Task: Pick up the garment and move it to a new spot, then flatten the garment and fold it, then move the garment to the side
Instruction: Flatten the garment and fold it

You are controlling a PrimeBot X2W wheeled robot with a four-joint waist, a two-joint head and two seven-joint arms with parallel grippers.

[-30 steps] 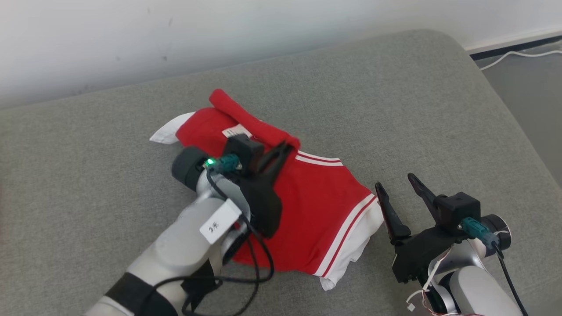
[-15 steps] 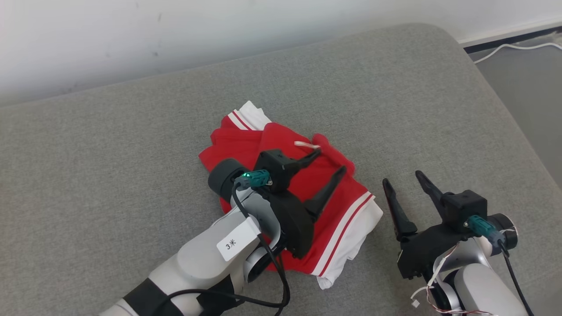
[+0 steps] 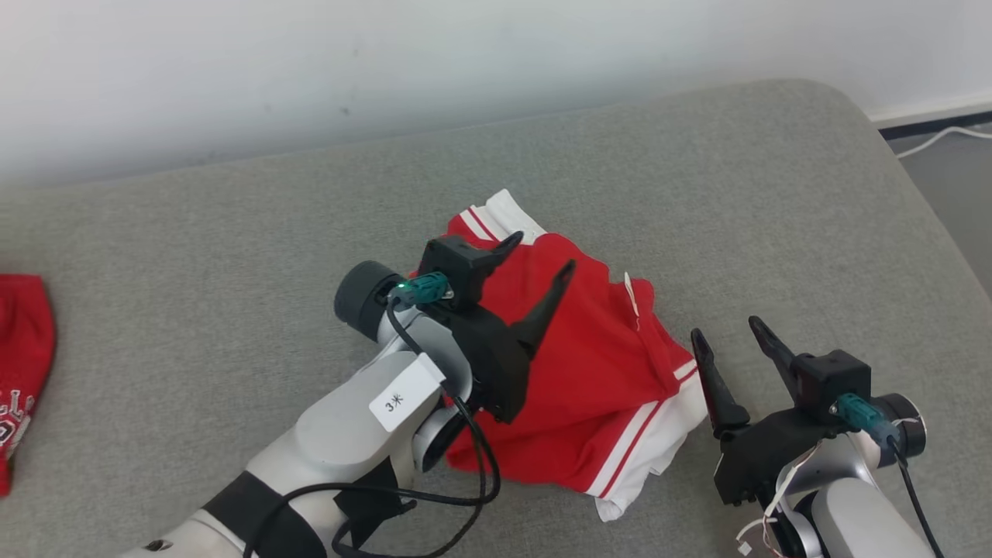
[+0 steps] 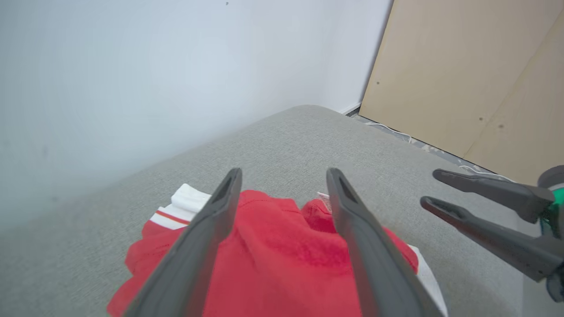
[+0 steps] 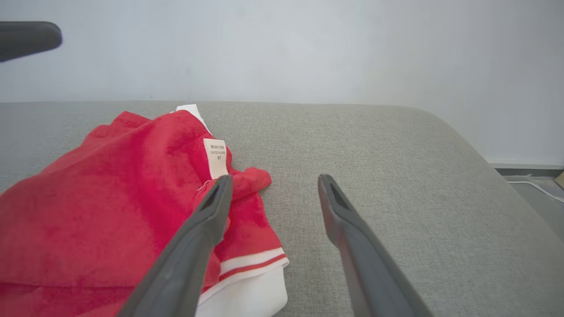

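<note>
The garment (image 3: 597,364) is red with white striped trim and lies crumpled and partly doubled over on the grey cushion (image 3: 194,256). My left gripper (image 3: 542,252) hovers over its far left part, open, with nothing between its fingers. In the left wrist view that gripper (image 4: 284,171) points across the red garment (image 4: 273,246) toward the wall. My right gripper (image 3: 725,327) stands open just right of the garment's white hem. In the right wrist view the right gripper (image 5: 274,178) is over bare cushion, its left finger beside the garment (image 5: 110,189) and the white label (image 5: 216,156).
Another red cloth (image 3: 19,364) lies at the cushion's far left edge. A white wall runs behind the cushion. The rounded right corner drops to a floor with a white cable (image 3: 930,139). A wooden panel (image 4: 476,75) stands beyond it.
My left gripper carried the garment's red edge rightward over the rest, then opened and let it go. The head view has shifted, bringing the other red cloth in. The right gripper stayed open.
</note>
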